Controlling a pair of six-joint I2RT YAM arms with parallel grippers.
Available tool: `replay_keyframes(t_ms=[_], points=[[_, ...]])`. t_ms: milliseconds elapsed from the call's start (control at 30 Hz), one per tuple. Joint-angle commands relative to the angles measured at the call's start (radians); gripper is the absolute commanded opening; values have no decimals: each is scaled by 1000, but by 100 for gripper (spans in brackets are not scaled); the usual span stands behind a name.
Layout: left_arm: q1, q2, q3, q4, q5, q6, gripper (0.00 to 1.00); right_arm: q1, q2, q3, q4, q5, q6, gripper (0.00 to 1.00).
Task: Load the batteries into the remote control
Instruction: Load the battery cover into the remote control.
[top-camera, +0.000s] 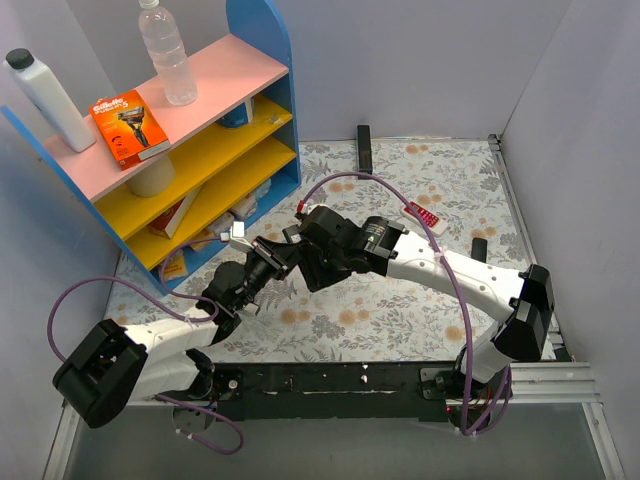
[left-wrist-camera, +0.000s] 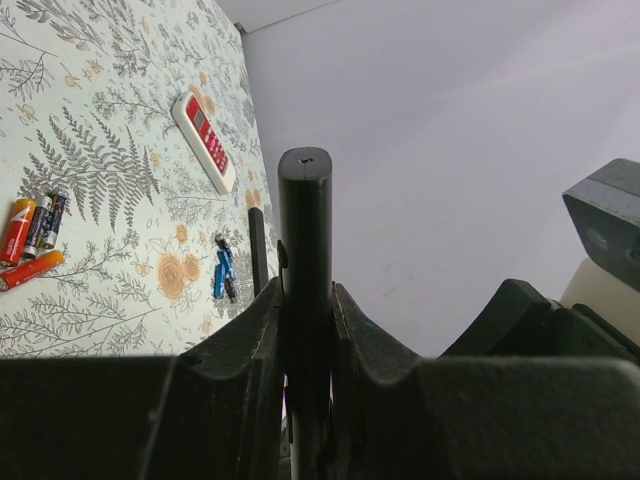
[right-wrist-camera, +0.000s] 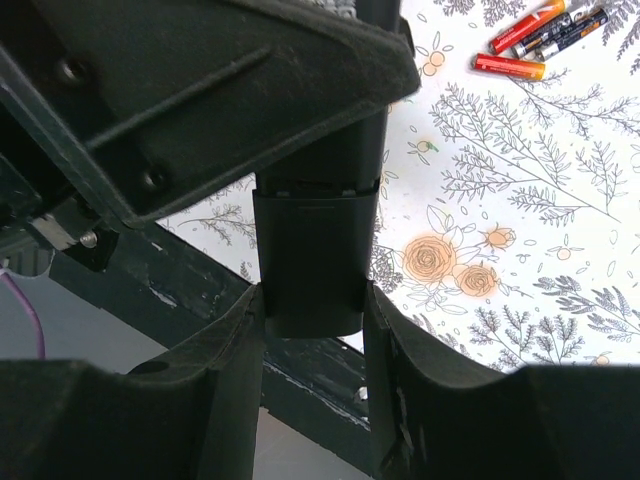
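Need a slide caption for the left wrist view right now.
Left gripper clamps the black remote edge-on; blue batteries and a red-and-white remote lie on the floral table behind.

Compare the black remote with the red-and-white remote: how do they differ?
The black remote is clamped by the left gripper and right gripper, off the table; the red-and-white remote lies flat, untouched. The black one shows a plain back; the red-and-white shows its buttons. Both are slim bars.
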Motion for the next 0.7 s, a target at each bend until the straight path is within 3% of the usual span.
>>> replay_keyframes(t_ms=[0, 667], points=[[-14, -24, 27, 29, -24, -3, 5, 22, 23, 80, -10, 32, -1, 34], [-17, -41, 22, 26, -50, -33, 5, 23, 23, 35, -8, 13, 16, 36]])
